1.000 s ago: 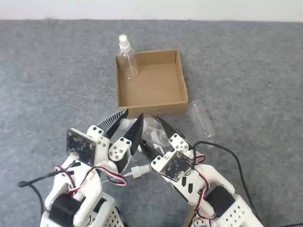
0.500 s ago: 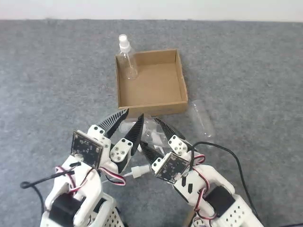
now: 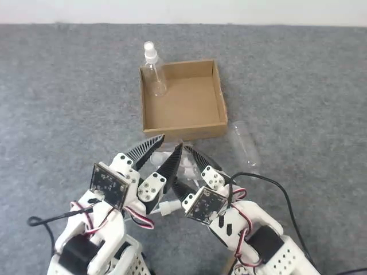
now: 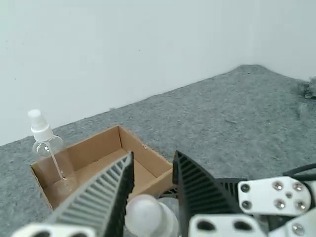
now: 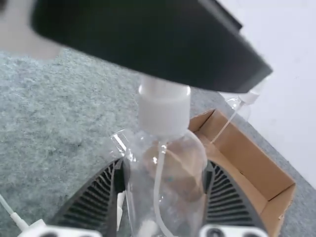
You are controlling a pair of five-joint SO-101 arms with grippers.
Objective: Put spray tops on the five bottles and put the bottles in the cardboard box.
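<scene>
A clear bottle point(image 5: 168, 177) is held tilted between the two arms, just in front of the cardboard box point(image 3: 183, 123). My right gripper point(image 5: 163, 168) is shut on its body and also shows in the high view point(image 3: 179, 165). A white spray top point(image 5: 164, 106) sits on the bottle's neck. My left gripper point(image 4: 153, 157) comes from the side and is shut on that spray top point(image 4: 145, 212); in the high view this gripper point(image 3: 172, 143) is left of the right one. A second bottle point(image 3: 153, 71) with its spray top on stands in the box's far left corner.
One uncapped clear bottle point(image 3: 245, 143) lies on the grey carpet right of the box. A loose spray top point(image 3: 168, 207) with its tube lies between the arm bases. A cable point(image 3: 275, 186) trails from the right arm.
The left arm has shifted slightly right, bringing its fingers over the bottle's neck. The right gripper and bottle moved slightly away from the box.
</scene>
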